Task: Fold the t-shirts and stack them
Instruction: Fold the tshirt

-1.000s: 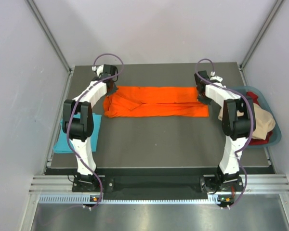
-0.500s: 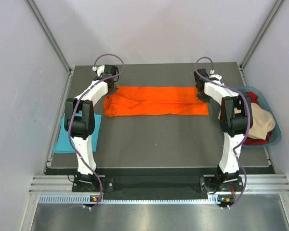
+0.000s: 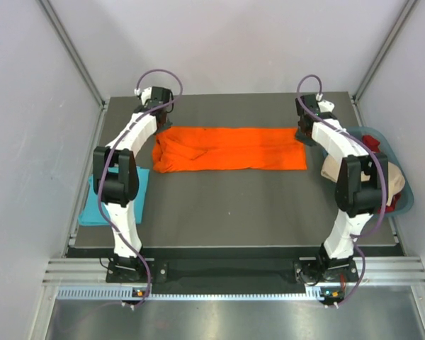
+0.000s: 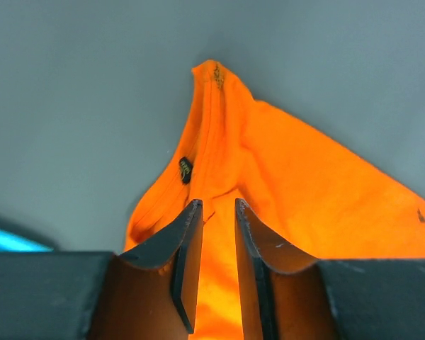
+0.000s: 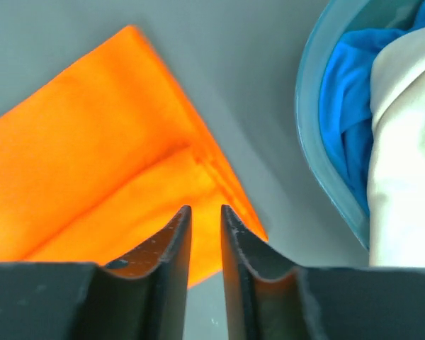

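Left wrist: orange t-shirt (image 4: 290, 184) carries a small dark label (image 4: 185, 169), unreadable.

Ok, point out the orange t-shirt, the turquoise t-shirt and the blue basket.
orange t-shirt (image 3: 230, 149): top external view, middle of the folded cloth.
turquoise t-shirt (image 3: 90, 209): top external view, its bare left part.
blue basket (image 5: 312, 142): right wrist view, its rim.

Orange t-shirt (image 3: 230, 149), centre: was plain bright orange. Turquoise t-shirt (image 3: 88, 209), left edge: was plain light turquoise. Table (image 3: 234, 205): was dark grey. Basin (image 5: 312, 120), right edge: was teal; cloths (image 3: 389, 180) inside were cream, red, blue.
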`<action>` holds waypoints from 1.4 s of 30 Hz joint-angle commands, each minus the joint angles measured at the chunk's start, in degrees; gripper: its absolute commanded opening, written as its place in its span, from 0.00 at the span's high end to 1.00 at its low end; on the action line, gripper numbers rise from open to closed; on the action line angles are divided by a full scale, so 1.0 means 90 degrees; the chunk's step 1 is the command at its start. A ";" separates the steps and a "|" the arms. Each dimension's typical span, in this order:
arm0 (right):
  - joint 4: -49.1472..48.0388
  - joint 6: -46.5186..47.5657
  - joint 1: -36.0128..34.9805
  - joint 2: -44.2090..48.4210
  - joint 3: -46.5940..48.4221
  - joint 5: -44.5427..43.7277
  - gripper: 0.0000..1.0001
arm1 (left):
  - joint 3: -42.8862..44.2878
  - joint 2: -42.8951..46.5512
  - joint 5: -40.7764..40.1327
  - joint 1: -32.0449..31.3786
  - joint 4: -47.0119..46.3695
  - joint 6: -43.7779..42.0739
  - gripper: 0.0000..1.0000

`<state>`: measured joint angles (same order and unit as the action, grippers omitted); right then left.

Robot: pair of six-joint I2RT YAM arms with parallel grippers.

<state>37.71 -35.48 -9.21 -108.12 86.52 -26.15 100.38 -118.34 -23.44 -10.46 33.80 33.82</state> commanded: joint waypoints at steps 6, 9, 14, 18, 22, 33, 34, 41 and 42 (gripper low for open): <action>-0.0997 0.0329 -0.0051 0.0267 -0.0776 0.1313 0.81 | -0.1278 0.1235 0.1285 -0.0440 -0.0611 -0.0234 0.70; -0.0880 0.0349 -0.0041 -0.0076 -0.0619 0.1207 0.81 | -0.1426 0.1109 0.1696 -0.0440 -0.0660 -0.0155 0.69; -0.0968 0.0349 0.0057 -0.0487 -0.0775 0.0788 0.80 | -0.1621 0.0767 0.1950 -0.0430 -0.0738 -0.0086 0.66; -0.0890 0.0164 0.0086 -0.0400 -0.1039 0.0387 0.80 | -0.1583 0.0484 0.2233 -0.0342 -0.0670 -0.0067 0.65; -0.0647 -0.0100 0.0086 -0.0127 -0.1312 -0.0149 0.80 | -0.1573 0.0473 0.2389 -0.0118 -0.0805 0.0070 0.64; -0.1016 0.0153 0.0057 0.0869 -0.2064 0.0542 0.74 | -0.2390 0.1498 0.3239 0.0196 -0.1146 0.0080 0.57; -0.1055 0.0192 0.0047 0.1054 -0.2074 0.0649 0.73 | -0.2538 0.1712 0.3307 0.0157 -0.1303 0.0080 0.53; -0.1163 0.0534 -0.0080 0.1963 -0.2240 0.1235 0.66 | -0.3204 0.1675 0.3796 -0.0214 -0.2134 0.0519 0.45; -0.1182 0.0564 -0.0090 0.2070 -0.2289 0.1313 0.65 | -0.3204 0.1617 0.3777 -0.0244 -0.2173 0.0626 0.45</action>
<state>29.06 -32.51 -9.54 -94.43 66.94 -17.61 72.69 -103.39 8.43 -11.70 19.99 36.75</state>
